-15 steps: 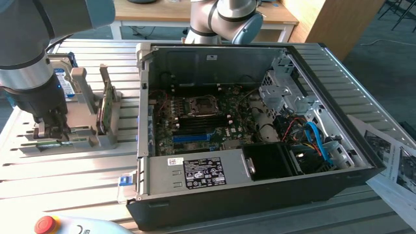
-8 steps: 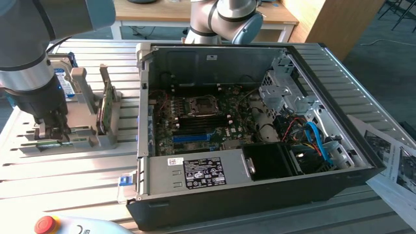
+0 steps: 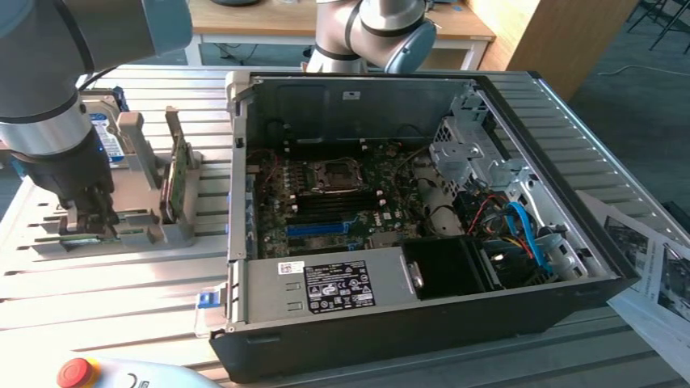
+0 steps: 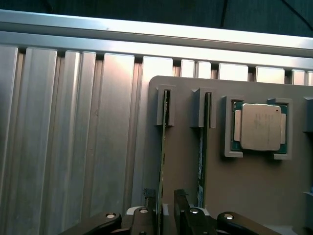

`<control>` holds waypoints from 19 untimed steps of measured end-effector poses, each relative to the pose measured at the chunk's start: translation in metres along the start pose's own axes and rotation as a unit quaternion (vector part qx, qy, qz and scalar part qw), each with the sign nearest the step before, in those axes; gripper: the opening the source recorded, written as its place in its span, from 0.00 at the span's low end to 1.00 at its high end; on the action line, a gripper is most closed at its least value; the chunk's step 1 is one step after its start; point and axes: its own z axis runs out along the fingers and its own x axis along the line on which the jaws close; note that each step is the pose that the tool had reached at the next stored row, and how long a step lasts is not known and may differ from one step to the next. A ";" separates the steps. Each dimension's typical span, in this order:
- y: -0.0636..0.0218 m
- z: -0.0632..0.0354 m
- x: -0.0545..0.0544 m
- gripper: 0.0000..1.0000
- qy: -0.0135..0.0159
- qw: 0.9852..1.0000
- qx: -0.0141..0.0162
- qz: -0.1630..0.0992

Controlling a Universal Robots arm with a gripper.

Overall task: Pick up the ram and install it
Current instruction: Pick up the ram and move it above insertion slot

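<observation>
Now | claw (image 4: 165, 195) hanging apart, straddling the ram (image 4: 162, 156) | ram standing on edge in the grey holder (image 4: 254, 191), beside a second stick (image 4: 201, 147) | risk: claw sitting off-centre, so closing could be tilting or jamming the ram in its slot.

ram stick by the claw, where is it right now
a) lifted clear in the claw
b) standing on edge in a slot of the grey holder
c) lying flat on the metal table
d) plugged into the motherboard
b: the ram stick stands on edge in a slot of the grey holder, with the open claw straddling the middle of it.
</observation>
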 end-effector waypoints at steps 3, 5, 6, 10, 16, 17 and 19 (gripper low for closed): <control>0.0000 0.0000 0.000 0.29 0.000 1.000 0.000 0.000; 0.0005 0.0005 0.000 0.29 0.000 1.000 0.000 0.000; 0.0008 0.0006 0.000 0.29 0.000 1.000 0.000 0.000; 0.0018 0.0009 -0.001 0.29 0.000 1.000 0.000 0.000; 0.0044 0.0029 -0.002 0.29 0.000 1.000 0.000 0.000; 0.0049 0.0033 -0.002 0.29 0.000 1.000 0.000 0.000; 0.0053 0.0037 -0.002 0.29 0.000 1.000 0.000 0.000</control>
